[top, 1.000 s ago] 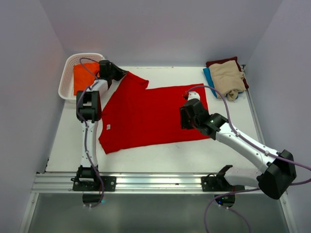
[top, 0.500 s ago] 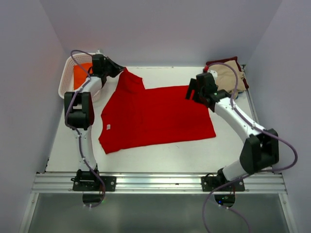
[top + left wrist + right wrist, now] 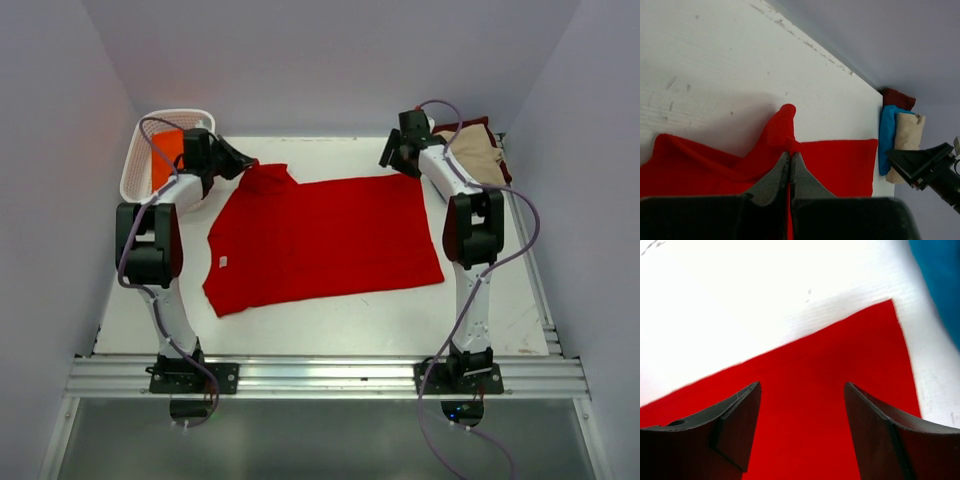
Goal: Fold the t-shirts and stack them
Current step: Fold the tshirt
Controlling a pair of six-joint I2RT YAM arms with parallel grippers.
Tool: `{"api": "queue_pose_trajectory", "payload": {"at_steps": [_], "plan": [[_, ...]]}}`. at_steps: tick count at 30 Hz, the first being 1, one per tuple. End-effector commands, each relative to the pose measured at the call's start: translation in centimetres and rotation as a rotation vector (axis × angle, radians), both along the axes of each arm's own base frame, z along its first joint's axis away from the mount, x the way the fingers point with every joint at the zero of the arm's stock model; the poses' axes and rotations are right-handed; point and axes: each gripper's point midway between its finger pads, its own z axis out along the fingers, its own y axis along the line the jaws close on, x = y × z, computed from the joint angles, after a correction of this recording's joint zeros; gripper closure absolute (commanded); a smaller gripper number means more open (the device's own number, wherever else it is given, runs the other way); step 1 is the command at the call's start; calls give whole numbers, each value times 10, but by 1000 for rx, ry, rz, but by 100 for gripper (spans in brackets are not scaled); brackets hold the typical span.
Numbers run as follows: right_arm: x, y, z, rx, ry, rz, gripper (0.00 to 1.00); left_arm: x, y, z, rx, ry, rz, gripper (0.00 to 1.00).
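A: Left wrist view: the left fingers are pressed together on a raised fold of the red t-shirt, pinching its cloth between the tips. What of the other pair?

B: Right wrist view: the right fingers stand wide apart above the far corner of the red t-shirt, with nothing between them; contact with the cloth cannot be told.

A: Top external view: the red t-shirt lies spread flat between the two pairs of fingers, its small white tag on the near side from the left fingers. The sleeve at those fingers is lifted and bunched.

B: Containers: a white slotted basket sits just to the left of the left fingers, holding an orange t-shirt. No other container appears.

A: Beside the right fingers, on their outer side, rests a stack: a beige t-shirt on top, a maroon t-shirt showing at the far edge. The left wrist view adds a blue t-shirt in that stack.

B: Surface: a white worktop, scuffed near its far edge, carries all of it. Pale grey walls enclose it on three sides, and a metal rail runs along the near edge.
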Motion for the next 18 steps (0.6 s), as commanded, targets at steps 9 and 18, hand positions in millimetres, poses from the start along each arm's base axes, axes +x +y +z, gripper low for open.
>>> {"api": "queue_pose_trajectory", "payload": {"at_steps": [9, 18], "plan": [[31, -96, -13, -170, 64, -149, 27, -43, -4, 26, 17, -54, -81, 100], [29, -115, -50, -140, 121, -158, 36, -50, -6, 17, 15, -25, -97, 100]]}}
